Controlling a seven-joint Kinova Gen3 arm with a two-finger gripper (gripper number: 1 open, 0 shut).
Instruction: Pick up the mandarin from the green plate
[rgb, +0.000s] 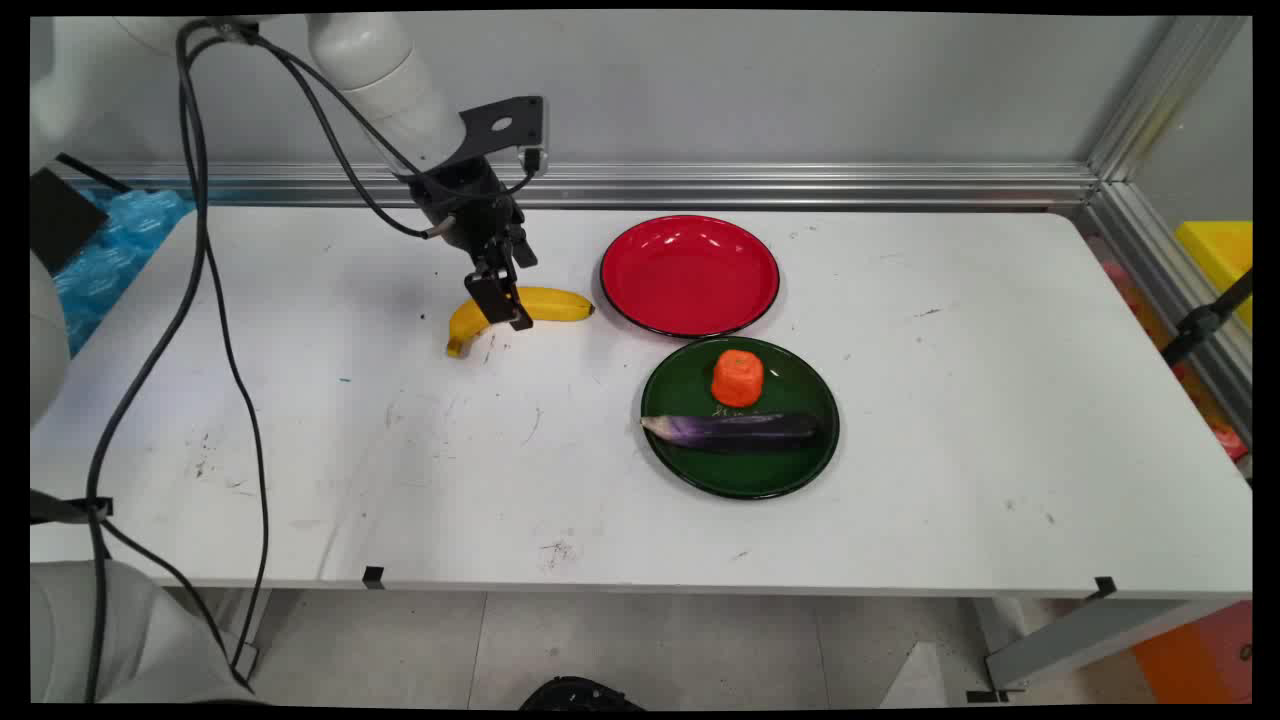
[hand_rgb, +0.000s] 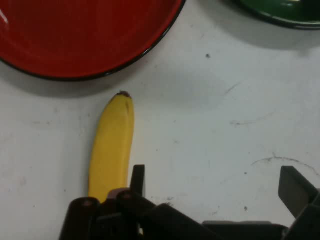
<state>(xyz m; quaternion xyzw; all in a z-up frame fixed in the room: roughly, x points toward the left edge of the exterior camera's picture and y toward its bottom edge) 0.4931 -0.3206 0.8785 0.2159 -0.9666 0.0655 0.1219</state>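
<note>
A yellow banana (rgb: 545, 304) lies on the white table (rgb: 300, 450), left of a red plate (rgb: 690, 274). My black gripper (rgb: 507, 306) hangs well above the table, just in front of the banana. In the hand view the gripper (hand_rgb: 215, 186) stands open. The banana (hand_rgb: 111, 145) runs just outside the left finger (hand_rgb: 138, 176), not between the two fingers, and its dark tip points at the red plate (hand_rgb: 85, 35). Bare table shows in the gap between the fingers.
A green plate (rgb: 790, 470) in front of the red one holds an orange carrot piece (rgb: 738, 377) and a purple eggplant (rgb: 735, 429). Its rim (hand_rgb: 285, 15) shows at the hand view's top right. Black cables (rgb: 215, 330) hang over the table's left side.
</note>
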